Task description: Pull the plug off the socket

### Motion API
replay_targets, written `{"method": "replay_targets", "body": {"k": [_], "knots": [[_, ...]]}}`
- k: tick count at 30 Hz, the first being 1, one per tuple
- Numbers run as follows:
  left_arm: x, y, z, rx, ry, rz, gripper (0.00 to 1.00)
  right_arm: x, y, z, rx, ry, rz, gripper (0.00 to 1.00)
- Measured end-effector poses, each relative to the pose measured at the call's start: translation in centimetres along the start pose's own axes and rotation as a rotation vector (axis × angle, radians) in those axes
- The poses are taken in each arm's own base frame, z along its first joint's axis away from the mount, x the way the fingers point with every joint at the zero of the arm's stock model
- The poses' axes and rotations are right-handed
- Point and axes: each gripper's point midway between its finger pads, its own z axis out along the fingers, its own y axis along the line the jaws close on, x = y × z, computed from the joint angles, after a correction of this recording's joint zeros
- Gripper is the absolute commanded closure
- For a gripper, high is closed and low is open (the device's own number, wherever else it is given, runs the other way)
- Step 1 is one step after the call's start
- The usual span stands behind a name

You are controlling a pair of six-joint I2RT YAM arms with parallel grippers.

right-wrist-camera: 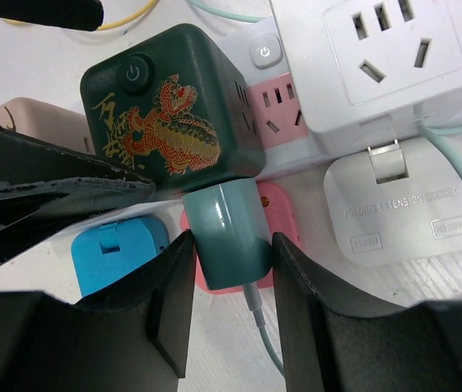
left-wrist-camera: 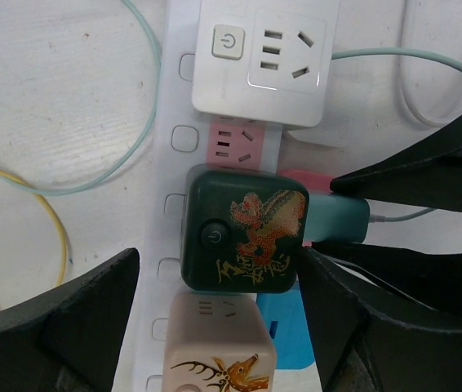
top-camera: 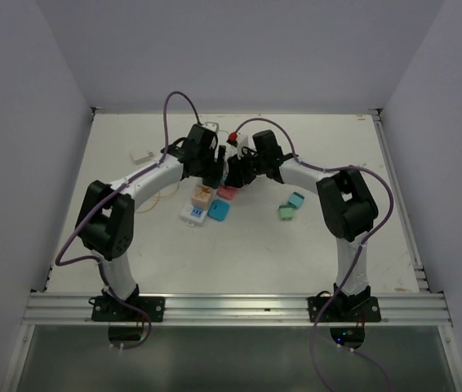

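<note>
The power strip [left-wrist-camera: 174,98] lies on the table [top-camera: 329,155] towards the far middle, under both wrists, so the top view mostly hides it; in the left wrist view it runs top to bottom, white, with a row of small buttons down its left side and a pink outlet showing; a white cube adapter [left-wrist-camera: 262,57] sits on it at the top, a dark green cube [left-wrist-camera: 243,229] with a gold and red dragon below that, and a beige cube [left-wrist-camera: 223,343] with a deer lower still; a teal plug [right-wrist-camera: 229,229] with a thin cable sticks out of the green cube's side; the right gripper [right-wrist-camera: 231,245] is clenched on this plug, a black finger pressed against each flank; the left gripper [left-wrist-camera: 219,269] is spread wide, straddling the green cube, its left finger clear of it; a pink block [right-wrist-camera: 284,204] and a blue block [right-wrist-camera: 117,249] lie beside the strip near the plug; a yellow cable [left-wrist-camera: 51,220] curls on the table to the left.
</note>
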Motion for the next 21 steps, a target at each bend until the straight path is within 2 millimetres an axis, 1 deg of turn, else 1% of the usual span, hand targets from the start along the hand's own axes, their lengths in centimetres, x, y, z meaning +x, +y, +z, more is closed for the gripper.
{"method": "replay_targets", "body": {"k": [2,4,7,11,13,14,17,18,20,21], "knots": [[0.04,0.09,-0.08,0.003,-0.007,0.016,0.19,0.04,0.07,0.05,-0.003,-0.009,-0.005,0.57],[-0.04,0.13,-0.09,0.006,-0.015,0.033,0.2,0.01,0.11,0.11,-0.003,-0.015,-0.006,0.52],[-0.09,0.2,-0.01,0.008,-0.027,0.057,0.21,0.17,0.17,0.21,-0.002,-0.015,-0.002,0.49],[-0.13,0.22,0.02,0.015,-0.038,0.08,0.21,0.61,0.36,0.33,-0.002,-0.005,0.002,0.49],[-0.13,0.24,0.0,0.02,-0.047,0.091,0.22,0.62,0.33,0.33,-0.001,-0.005,0.002,0.52],[-0.13,0.25,-0.04,0.021,-0.052,0.095,0.23,0.64,0.3,0.33,0.001,-0.005,0.003,0.58],[-0.12,0.28,-0.07,0.024,-0.062,0.1,0.24,0.65,0.27,0.37,0.002,-0.007,-0.001,0.67],[-0.15,0.27,-0.06,0.025,-0.063,0.1,0.24,0.62,0.33,0.41,0.001,-0.009,-0.004,0.73],[-0.06,0.28,-0.03,0.026,-0.061,0.105,0.24,0.58,0.43,0.48,0.001,-0.01,-0.009,0.77],[0.03,0.24,0.04,0.029,-0.062,0.106,0.24,0.58,0.46,0.5,0.0,-0.009,-0.009,0.82]]}}
